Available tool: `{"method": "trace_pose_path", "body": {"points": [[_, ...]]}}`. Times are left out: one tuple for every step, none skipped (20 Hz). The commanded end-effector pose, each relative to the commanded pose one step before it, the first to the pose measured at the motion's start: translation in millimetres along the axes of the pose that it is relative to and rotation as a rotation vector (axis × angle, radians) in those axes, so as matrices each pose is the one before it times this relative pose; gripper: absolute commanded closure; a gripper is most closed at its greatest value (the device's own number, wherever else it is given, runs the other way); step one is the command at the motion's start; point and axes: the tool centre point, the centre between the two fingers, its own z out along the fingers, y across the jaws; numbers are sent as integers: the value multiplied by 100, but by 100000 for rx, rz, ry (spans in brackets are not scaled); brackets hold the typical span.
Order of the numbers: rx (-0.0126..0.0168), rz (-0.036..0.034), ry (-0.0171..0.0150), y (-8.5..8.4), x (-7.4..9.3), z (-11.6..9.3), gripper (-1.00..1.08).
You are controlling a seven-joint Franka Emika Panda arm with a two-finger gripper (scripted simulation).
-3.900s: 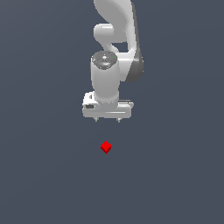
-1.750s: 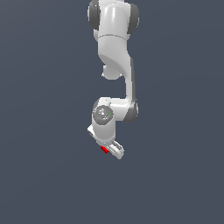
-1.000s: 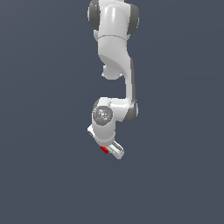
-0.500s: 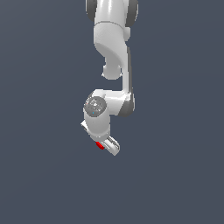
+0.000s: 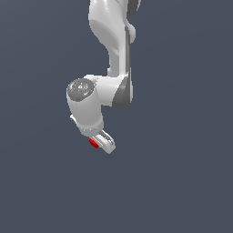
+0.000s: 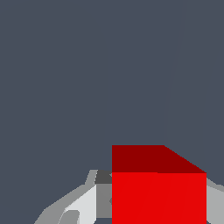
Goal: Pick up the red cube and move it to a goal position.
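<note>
The red cube [image 5: 93, 144] shows as a small red sliver under the white hand in the exterior view; most of it is hidden by the hand. My gripper [image 5: 101, 144] is shut on the red cube. In the wrist view the red cube [image 6: 158, 192] fills the space between the two grey-white fingers [image 6: 83, 205], which press on both of its sides. The arm hangs down from the top of the exterior view, with the wrist bent toward the exterior view's left.
A plain dark grey surface [image 5: 182, 182] fills the exterior view around the arm. The wrist view shows the same dark grey surface [image 6: 87, 78] beyond the cube. No other object shows.
The gripper came down onto the cube and closed on it. Over the last second the hand has moved toward the exterior view's left and slightly up with the cube in it.
</note>
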Motion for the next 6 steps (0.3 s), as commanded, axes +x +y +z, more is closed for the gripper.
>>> {"method": "trace_pose_path", "body": {"points": [[-40, -93, -94, 475, 281, -1093, 108], [-54, 8, 43, 111, 99, -284, 108], [0, 0, 0, 79, 89, -209, 108], [0, 0, 0, 44, 71, -133, 108], [0, 0, 0, 15, 47, -65, 108], [0, 0, 0, 2, 16, -17, 108]]}}
